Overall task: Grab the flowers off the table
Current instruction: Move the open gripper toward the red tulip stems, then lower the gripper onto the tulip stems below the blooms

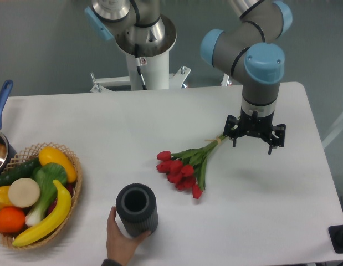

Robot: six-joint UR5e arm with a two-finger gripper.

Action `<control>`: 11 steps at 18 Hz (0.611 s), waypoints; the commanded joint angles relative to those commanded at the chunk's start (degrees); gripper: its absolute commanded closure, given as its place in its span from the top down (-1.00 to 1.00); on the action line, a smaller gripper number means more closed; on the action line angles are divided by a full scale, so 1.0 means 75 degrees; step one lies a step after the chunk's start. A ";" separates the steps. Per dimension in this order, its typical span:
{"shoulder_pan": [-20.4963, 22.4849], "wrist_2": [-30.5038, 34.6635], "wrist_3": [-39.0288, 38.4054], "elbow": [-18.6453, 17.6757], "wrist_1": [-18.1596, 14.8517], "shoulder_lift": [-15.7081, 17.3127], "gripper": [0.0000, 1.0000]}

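The flowers, a bunch of red tulips with green leaves and tied stems, lie on the white table near its middle, buds pointing left and down, stem ends pointing up right. My gripper hovers above the table just right of the stem ends, pointing down. Its fingers are spread apart and hold nothing. It does not touch the flowers.
A dark ribbed cylindrical vase stands near the front edge, with a person's hand gripping its base. A wicker basket of fruit and vegetables sits at the left. A pot with a blue handle is at the far left edge.
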 joint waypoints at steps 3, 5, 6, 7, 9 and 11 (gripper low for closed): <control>0.0000 -0.0164 -0.0023 -0.0233 0.0186 0.0012 1.00; -0.0070 -0.0176 -0.0070 -0.0608 0.0619 0.0105 1.00; -0.0117 -0.0176 -0.0070 -0.0819 0.0737 0.0222 1.00; -0.0117 -0.0176 -0.0012 -0.1006 0.0750 0.0327 1.00; -0.0140 -0.0164 0.0023 -0.1277 0.0750 0.0457 1.00; -0.0245 -0.0141 0.0082 -0.1499 0.0738 0.0527 1.00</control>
